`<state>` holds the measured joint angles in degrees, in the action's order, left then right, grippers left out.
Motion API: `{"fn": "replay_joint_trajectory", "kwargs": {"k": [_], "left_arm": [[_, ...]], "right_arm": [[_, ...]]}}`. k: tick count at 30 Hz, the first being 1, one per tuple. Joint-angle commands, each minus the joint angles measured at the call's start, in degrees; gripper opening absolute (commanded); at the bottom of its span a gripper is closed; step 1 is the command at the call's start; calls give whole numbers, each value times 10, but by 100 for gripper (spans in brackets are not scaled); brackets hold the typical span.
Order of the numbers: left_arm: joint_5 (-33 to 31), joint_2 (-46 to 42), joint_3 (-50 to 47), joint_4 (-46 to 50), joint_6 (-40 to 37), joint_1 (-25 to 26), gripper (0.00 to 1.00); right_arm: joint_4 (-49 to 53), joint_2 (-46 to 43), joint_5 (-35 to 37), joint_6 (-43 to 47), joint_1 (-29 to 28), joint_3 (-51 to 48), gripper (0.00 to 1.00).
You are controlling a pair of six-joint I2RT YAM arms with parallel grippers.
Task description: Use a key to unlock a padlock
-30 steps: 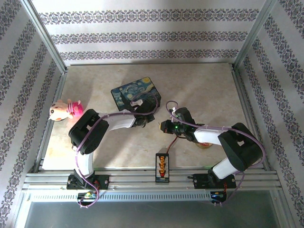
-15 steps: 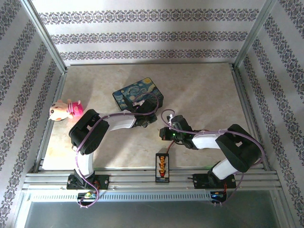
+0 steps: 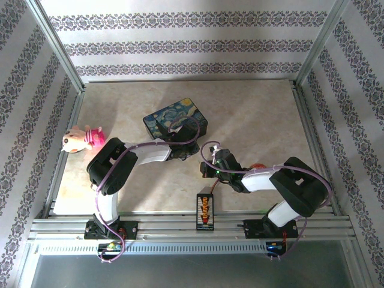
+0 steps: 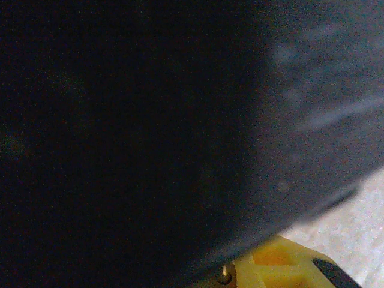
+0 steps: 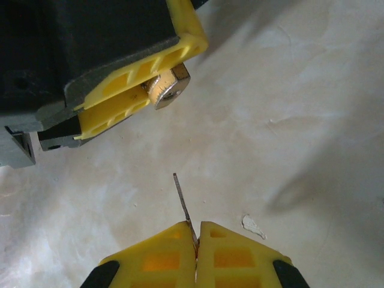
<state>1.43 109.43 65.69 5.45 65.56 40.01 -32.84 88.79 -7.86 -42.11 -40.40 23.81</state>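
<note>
Right arm has swung in and down since a second ago, so its wrist now sits lower, on the near-right side of the painted box (image 3: 176, 120). The box looks nudged a touch too.

The right fingers (image 5: 162, 258) are pinched shut on the key (image 5: 183, 207), its blade poking out toward the padlock (image 5: 168, 87) with a clear gap between them. The left fingers (image 5: 114, 114) are clamped on the padlock's brass body, just in front of the box.

The key looks thin, light, stiff and slick, so it'd probably twist in a loose pinch. Holding it by the flat head seems right. The padlock is tiny and hard, so gripping the body makes sense.

Right arm is folded at the elbow with its forearm low, while the left arm arches toward the box.
</note>
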Motion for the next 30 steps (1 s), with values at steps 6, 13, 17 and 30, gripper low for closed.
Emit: {"fn": "replay_joint_trajectory", "kwargs": {"k": [6, 13, 17, 30], "left_arm": [[44, 7, -13, -40, 26, -8, 24], [47, 5, -11, -42, 29, -8, 24], [52, 4, -12, -43, 29, -8, 24], [60, 2, -13, -43, 23, -8, 24]], "right_arm": [[-42, 18, 21, -6, -11, -9, 0], [-85, 39, 20, -11, -14, -17, 0], [-113, 45, 23, -11, -13, -25, 0], [-142, 65, 21, -2, 6, -12, 0]]}}
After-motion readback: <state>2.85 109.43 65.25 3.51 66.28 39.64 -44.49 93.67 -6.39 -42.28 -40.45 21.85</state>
